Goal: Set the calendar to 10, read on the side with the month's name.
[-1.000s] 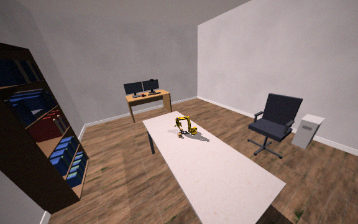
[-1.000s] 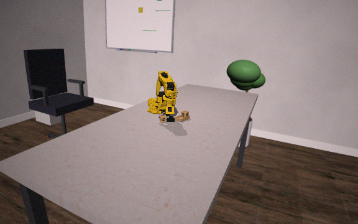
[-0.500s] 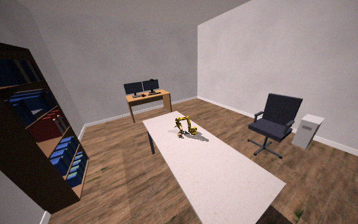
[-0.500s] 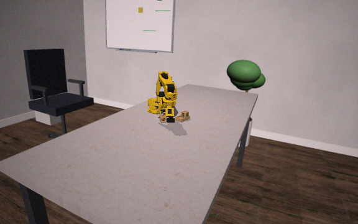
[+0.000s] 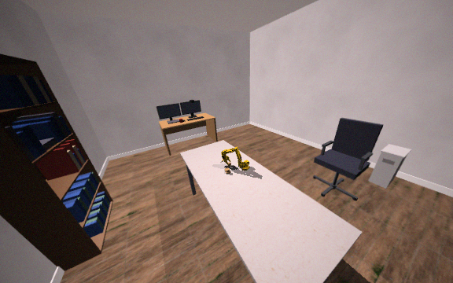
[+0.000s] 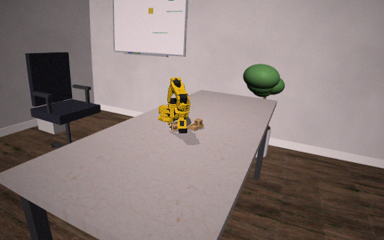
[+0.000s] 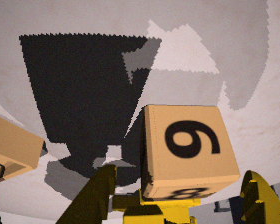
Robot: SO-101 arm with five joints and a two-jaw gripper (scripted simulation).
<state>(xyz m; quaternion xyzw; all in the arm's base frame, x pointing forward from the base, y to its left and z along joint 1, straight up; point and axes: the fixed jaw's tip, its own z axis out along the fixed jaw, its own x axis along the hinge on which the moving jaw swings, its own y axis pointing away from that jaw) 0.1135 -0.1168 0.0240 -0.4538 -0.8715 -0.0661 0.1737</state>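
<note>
On the table [image 5: 281, 204] [image 6: 129, 160] [image 7: 263, 135], the tray [image 6: 195, 127] [image 7: 16, 142] is lying toward nine o'clock in my wrist view, holding the 5-faced cube [image 6: 199, 123]. My gripper [image 5: 223, 161] [image 6: 182, 128] [image 7: 180, 172] is standing parted, gripping nothing, while I am apparently lining up on the loose number cube [image 7: 191, 145] [image 6: 175, 127] at four o'clock. The next move is calling for straddling it squarely before closing, then turning it toward its needed digit.

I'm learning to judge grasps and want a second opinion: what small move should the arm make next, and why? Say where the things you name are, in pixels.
I'd probably shift the open fingers slightly toward the wrist picture's right and ease them forward around the cube marked 6 [image 6: 175, 127] [image 7: 196, 145]. It stands outside the tray [image 6: 196, 128] [image 7: 16, 145], nearer the right-hand finger in that picture, with a wider gap on the other side.
</note>
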